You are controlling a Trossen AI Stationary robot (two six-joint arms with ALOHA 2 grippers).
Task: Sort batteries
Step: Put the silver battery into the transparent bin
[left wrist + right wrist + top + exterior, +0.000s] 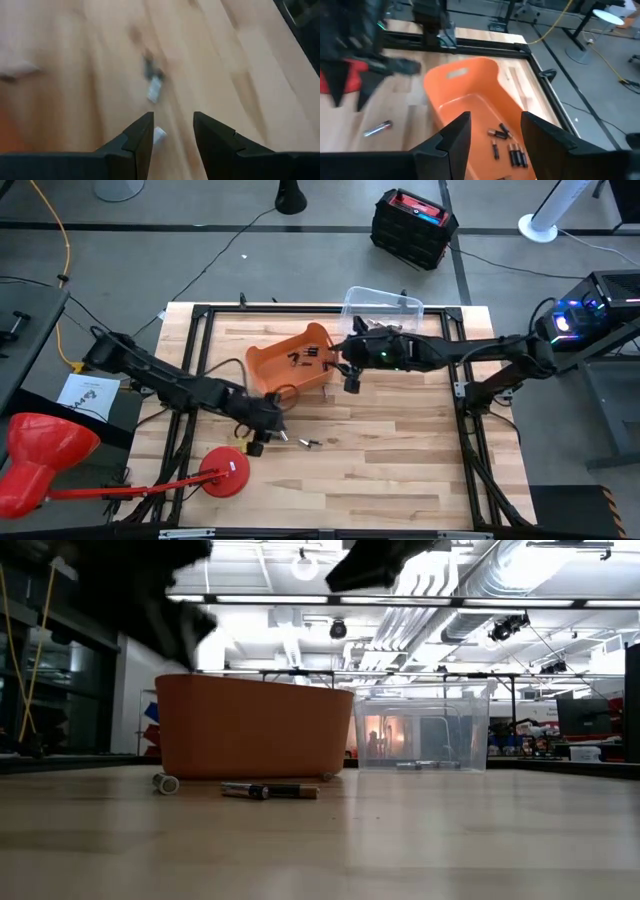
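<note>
An orange bin (290,360) stands at the table's far middle and holds several small dark batteries (507,145). A clear bin (385,308) stands behind it to the right. About four batteries lie loose on the wood, silvery (283,438) and darker ones (310,444); they also show in the low view (270,790). My left gripper (172,130) is part open above the table, with a silvery battery (159,134) close by one fingertip and the other batteries (154,90) farther ahead. My right gripper (495,130) is part open and empty above the orange bin's right part.
A red disc on a red stalk (225,475) lies on the table near my left arm, joined to a red funnel-like shape (35,460) off the table's left edge. Black frame rails (200,340) run along the table's sides. Bare wood (400,450) lies at the near right.
</note>
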